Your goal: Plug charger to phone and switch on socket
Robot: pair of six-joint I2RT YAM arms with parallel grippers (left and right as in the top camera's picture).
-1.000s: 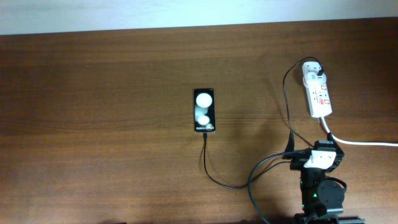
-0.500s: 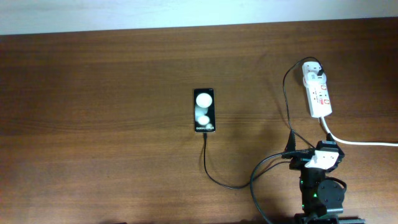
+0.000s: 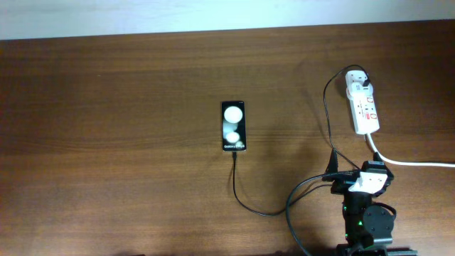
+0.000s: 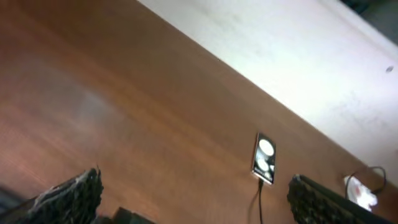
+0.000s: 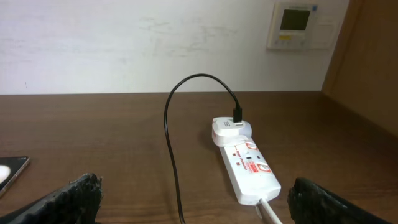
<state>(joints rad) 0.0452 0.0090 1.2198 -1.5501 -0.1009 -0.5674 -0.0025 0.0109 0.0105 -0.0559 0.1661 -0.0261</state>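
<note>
The black phone [image 3: 234,126] lies flat mid-table, two white spots on its face; it also shows in the left wrist view [image 4: 264,159] and as a corner in the right wrist view [image 5: 11,171]. The thin black charger cable [image 3: 245,203] meets the phone's near end with its tip and runs right and up to the white adapter [image 3: 355,77] plugged in the white socket strip [image 3: 365,110]. In the right wrist view the socket [image 5: 250,173] and adapter [image 5: 231,129] lie ahead. My right gripper [image 5: 194,184] is open and empty, short of the socket. My left gripper [image 4: 196,180] is open and empty, far from the phone.
The socket's thick white cord [image 3: 419,163] runs off to the right edge. The right arm [image 3: 366,213] stands at the front edge among loops of black cable [image 3: 306,188]. A pale wall [image 5: 155,43] backs the table, with a wall panel [image 5: 301,25] on it.
My right arm has stayed still. The phone, cable and socket have not moved.
</note>
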